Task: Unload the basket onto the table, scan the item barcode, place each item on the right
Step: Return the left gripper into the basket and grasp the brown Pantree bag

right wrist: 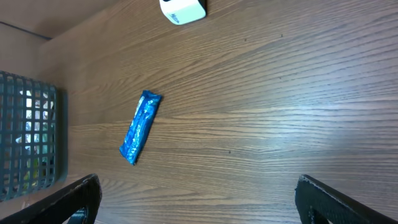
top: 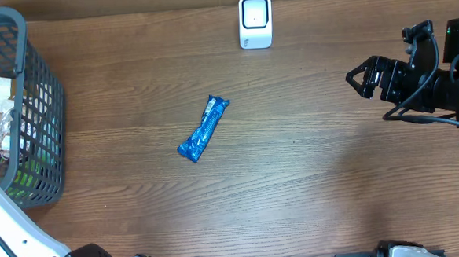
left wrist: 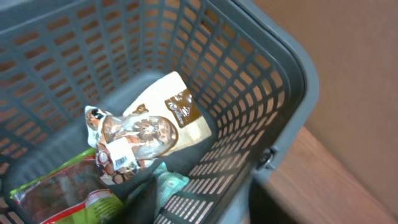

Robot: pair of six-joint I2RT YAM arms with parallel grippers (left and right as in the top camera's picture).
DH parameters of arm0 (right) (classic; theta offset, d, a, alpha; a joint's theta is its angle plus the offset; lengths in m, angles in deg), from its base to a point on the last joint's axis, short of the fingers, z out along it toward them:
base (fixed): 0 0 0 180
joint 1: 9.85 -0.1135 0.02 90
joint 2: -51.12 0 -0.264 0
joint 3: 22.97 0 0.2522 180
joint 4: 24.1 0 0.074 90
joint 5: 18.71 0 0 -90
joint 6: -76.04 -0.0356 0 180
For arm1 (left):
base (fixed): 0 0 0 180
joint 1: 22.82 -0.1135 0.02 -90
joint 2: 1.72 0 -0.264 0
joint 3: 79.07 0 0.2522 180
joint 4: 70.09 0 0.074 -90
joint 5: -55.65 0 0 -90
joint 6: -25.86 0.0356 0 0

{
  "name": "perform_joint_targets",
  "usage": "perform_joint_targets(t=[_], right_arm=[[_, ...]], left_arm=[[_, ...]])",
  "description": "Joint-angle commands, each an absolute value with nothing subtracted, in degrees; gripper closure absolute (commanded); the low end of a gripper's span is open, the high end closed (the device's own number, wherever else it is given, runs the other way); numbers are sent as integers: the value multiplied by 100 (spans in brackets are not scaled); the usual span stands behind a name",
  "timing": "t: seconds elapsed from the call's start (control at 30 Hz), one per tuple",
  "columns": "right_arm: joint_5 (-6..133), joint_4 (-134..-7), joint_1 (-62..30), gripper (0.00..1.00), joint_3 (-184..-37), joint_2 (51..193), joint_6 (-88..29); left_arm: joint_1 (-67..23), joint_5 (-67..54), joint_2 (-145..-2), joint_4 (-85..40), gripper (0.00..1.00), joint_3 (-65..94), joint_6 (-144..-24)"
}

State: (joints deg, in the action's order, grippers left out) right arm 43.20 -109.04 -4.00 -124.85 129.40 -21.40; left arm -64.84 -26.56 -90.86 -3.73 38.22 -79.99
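A brown wood-grain table takes up the overhead view. At its left edge stands a grey plastic lattice basket. In it are seen a cream and brown pouch, a clear packet of brown pieces with a white barcode label lying partly over the pouch, and a red and green packet beside that.

The left gripper is held above the inside of the basket. Only a dark sliver of it is caught at the bottom of its own wrist view, but its jaws are narrowly open; whether they are opening, closing or still cannot be told. The right gripper hangs over the right side of the table with its jaws spread wide and nothing between them.

A small white box-shaped scanner stands at the far edge, near the middle. The blue foil-wrapped bar, taken to be the item to be scanned, lies flat and slanted on bare wood, well apart from basket, scanner and both grippers. No barcode can be made out on it.

The scan itself is judged not yet begun; a pick-up seems to be the step in hand. Next, the left gripper would reach down into the basket, while the bar stays where it lies.
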Motion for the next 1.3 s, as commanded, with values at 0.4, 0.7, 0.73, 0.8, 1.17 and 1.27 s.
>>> perform_joint_targets(t=[0.4, 0.7, 0.73, 0.8, 1.17, 1.27], right_arm=[[4337, -10913, -438, 0, -12605, 12938, -2120], [4337, -10913, -438, 0, -12605, 12938, -2125], [4335, -10913, -438, 0, -12605, 12938, -2127], [4335, -10915, -438, 0, -12605, 12938, -2142], [4337, -10906, -438, 0, -12605, 12938, -2142], [4337, -10889, -438, 0, -12605, 12938, -2140]], left_arm=[[-6468, -3032, -11711, -2235, 2, 3874, -6247], [-6479, -3032, -12872, -2495, 0, 3874, -5385], [-6486, -3038, -12970, -2524, 0, 3874, -5333], [-6499, -3056, -13150, -2574, 0, 3874, -5313], [-6479, -3045, -13609, -2172, 60, 3874, -5381], [-6475, -3030, -13609, -1934, 96, 3874, -5643]])
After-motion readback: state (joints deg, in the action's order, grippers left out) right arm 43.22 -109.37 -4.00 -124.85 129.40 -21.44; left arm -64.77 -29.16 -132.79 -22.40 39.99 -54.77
